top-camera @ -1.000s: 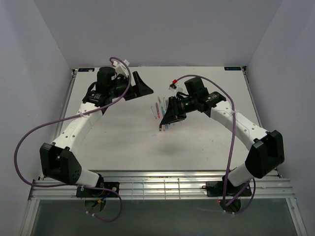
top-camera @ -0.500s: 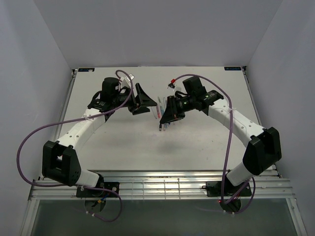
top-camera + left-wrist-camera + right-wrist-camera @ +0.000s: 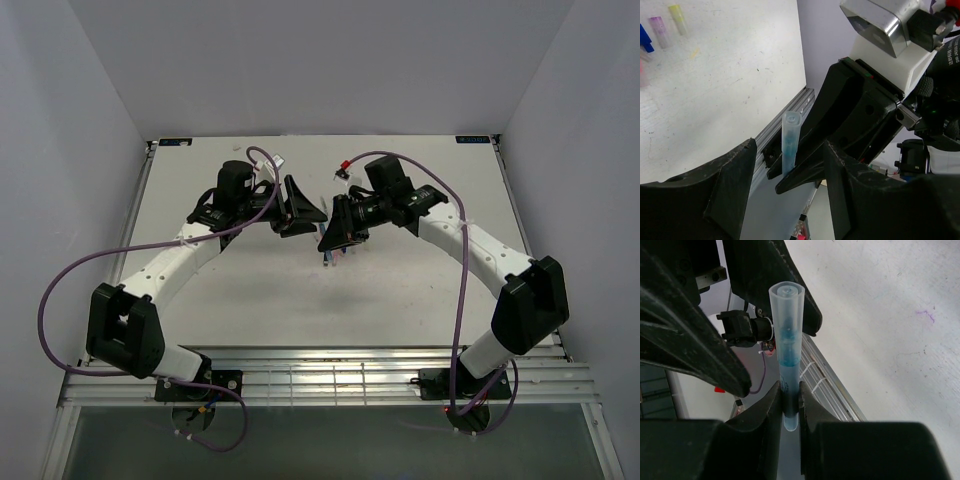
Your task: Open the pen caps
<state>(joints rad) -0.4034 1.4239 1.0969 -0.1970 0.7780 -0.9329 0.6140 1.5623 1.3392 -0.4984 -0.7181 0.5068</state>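
Observation:
My right gripper (image 3: pixel 790 390) is shut on a pale blue pen (image 3: pixel 788 340) and holds it above the table's middle, its translucent cap (image 3: pixel 786 300) pointing at my left gripper. In the left wrist view the same pen (image 3: pixel 789 142) stands in line with the gap of my open left gripper (image 3: pixel 790 150), untouched by its fingers. From above, the left gripper (image 3: pixel 308 214) and right gripper (image 3: pixel 328 238) nearly meet tip to tip. Loose caps lie on the table: blue (image 3: pixel 644 39), pink (image 3: pixel 661 31) and yellow (image 3: pixel 678 12).
More pens (image 3: pixel 340 256) lie on the white table (image 3: pixel 250 290) just under the right gripper, mostly hidden by it. Purple cables loop off both arms. The metal rail (image 3: pixel 330 375) runs along the near edge.
My left arm has moved a little to the right, bringing its open gripper closer to the right one. My right gripper has shifted slightly left, still holding the pen.

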